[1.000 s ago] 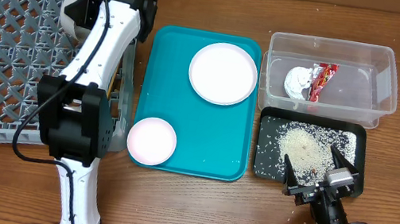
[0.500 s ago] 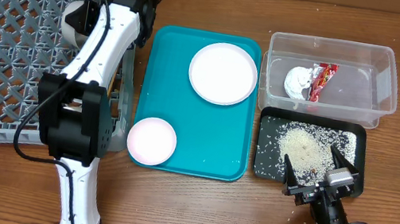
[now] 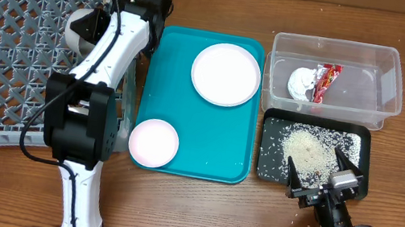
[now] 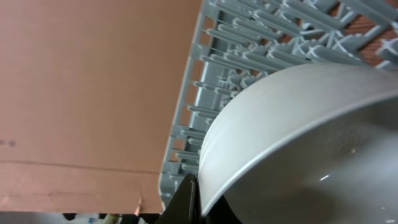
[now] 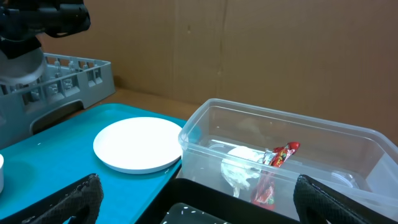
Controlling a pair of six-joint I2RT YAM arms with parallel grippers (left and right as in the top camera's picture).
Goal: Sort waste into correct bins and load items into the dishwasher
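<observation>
A large square grey plastic dish rack with a lattice floor fills the left side of a brown wooden table. The left gripper reaches over the rack's far right part and is clamped on the rim of a grey-green bowl, which is tilted on its side above the grid. In the left wrist view the bowl's pale curved wall fills most of the picture, with two dark fingertips gripping its edge and the rack's wall behind it.

Just right of the rack lies a flat teal rectangular tray. It holds a round white-pink plate at its far right corner and a small pale pink bowl at its near left corner, well apart from each other.

Further right, a clear rectangular plastic tub with high walls contains a crumpled white paper napkin and a red crinkled food wrapper, the two touching. Directly in front of the tub, a shallow black rectangular tray holds a heap of loose white rice grains, with scattered grains around the heap.

The right gripper hovers at the near edge of the black tray, its jaws spread wide and holding nothing.
</observation>
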